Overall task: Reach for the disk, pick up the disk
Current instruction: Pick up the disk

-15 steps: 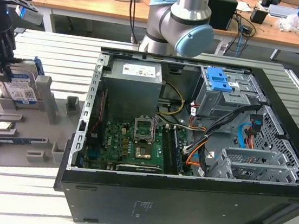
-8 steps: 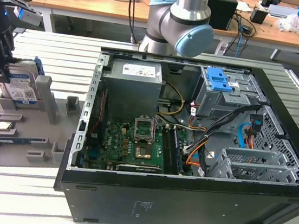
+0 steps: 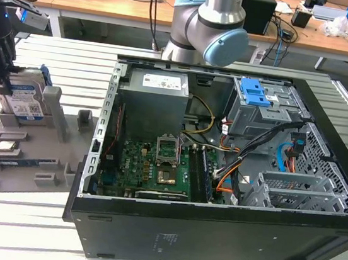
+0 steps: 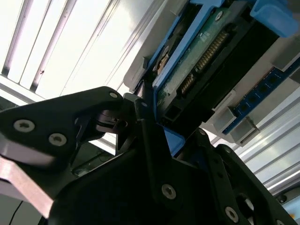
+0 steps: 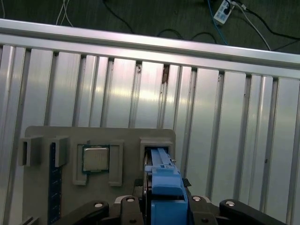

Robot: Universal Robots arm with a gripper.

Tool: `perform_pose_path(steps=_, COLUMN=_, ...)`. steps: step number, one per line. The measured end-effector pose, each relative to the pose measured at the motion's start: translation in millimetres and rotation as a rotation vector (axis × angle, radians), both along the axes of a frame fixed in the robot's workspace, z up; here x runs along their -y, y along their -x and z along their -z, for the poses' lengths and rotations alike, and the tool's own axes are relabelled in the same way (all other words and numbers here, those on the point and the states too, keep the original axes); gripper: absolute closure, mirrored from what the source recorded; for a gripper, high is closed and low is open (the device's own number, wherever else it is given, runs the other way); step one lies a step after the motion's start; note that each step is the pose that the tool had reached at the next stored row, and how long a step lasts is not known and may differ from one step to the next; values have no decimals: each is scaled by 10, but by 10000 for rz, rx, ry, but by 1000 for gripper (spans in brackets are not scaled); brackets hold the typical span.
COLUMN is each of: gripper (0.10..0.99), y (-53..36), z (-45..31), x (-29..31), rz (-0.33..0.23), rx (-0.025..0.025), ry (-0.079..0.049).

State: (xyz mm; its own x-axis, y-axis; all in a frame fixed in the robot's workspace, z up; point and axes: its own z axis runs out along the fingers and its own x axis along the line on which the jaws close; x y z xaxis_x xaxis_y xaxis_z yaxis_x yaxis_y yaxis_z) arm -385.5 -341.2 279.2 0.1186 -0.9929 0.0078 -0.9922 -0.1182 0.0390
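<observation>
The exterior view stands off the arm, high and well back. It looks down at a slant over the slatted table [image 3: 16,225], with the open computer case [image 3: 212,236] in the middle, the grey tray [image 3: 3,176] at the exterior view's left and desks [image 3: 101,0] beyond. The first wrist view rides above the gripper [image 5: 164,206] and faces steeply down along it onto the tray and slats, fairly near, with floor past the table's edge. The second wrist view sits very close, looking past the gripper's black body at one edge of the disk [image 4: 197,61]. All three views share the disk and the slats. The exterior and first wrist views also share the tray.
</observation>
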Motion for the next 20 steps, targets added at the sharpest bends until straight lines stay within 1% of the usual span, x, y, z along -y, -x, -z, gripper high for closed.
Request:
perform_pose_path(steps=17, gripper=714, y=6, z=-3, x=0, rz=0, rx=1, ry=0)
perform_pose_path(steps=20, gripper=714, y=5, z=-54, x=0, rz=1, rx=0, ry=1)
